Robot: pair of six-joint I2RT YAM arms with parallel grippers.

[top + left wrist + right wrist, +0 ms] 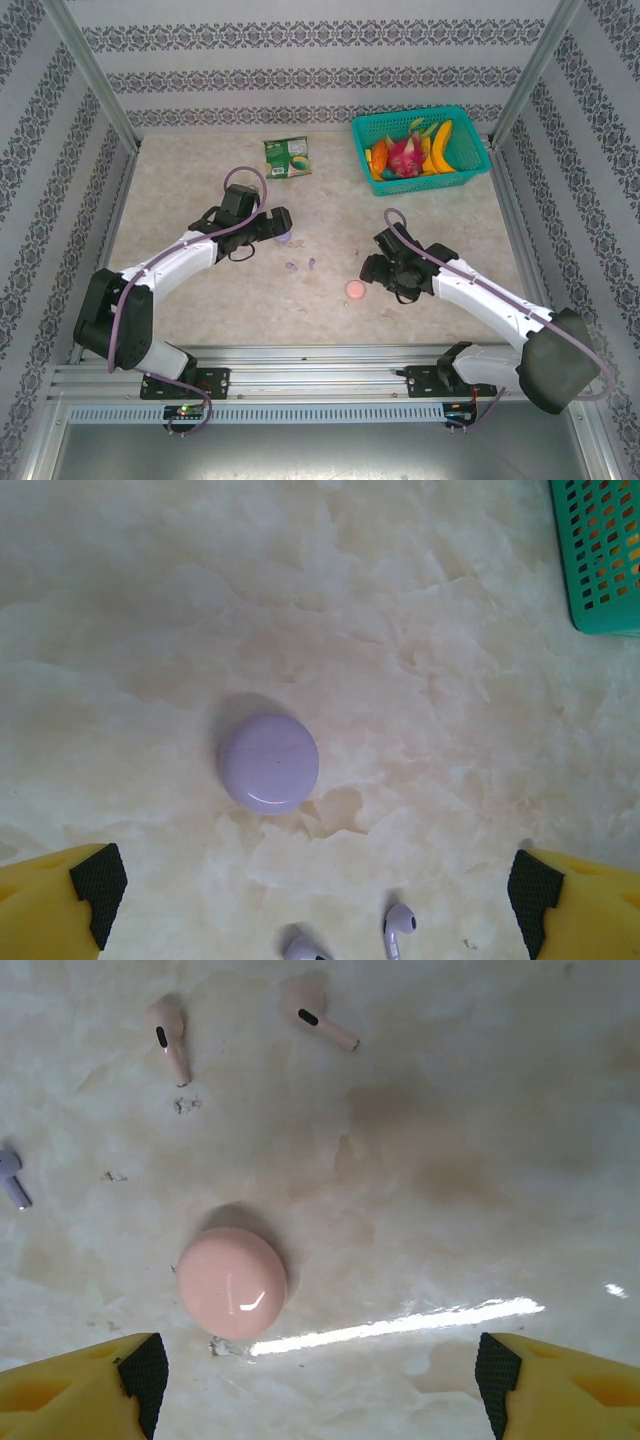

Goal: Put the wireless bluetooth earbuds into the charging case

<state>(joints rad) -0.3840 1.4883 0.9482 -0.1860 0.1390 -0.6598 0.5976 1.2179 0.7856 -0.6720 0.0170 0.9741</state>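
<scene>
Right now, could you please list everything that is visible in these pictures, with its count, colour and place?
table: 1, pale marbled, under everything
purple case: 1, purple, left of the table's middle
purple earbuds: 2, purple, loose beside the purple case
pink case: 1, pink, right of the middle
pink earbuds: 2, pale pink, loose near the pink case, apart from it
basket: 1, green, far right corner
fruit: several, yellow, pink, orange, in the basket
packet: 1, green, far side, left of the basket
left gripper: 1, yellow with black pads, open, by the purple case
right gripper: 1, same colours, open, by the pink case
</scene>
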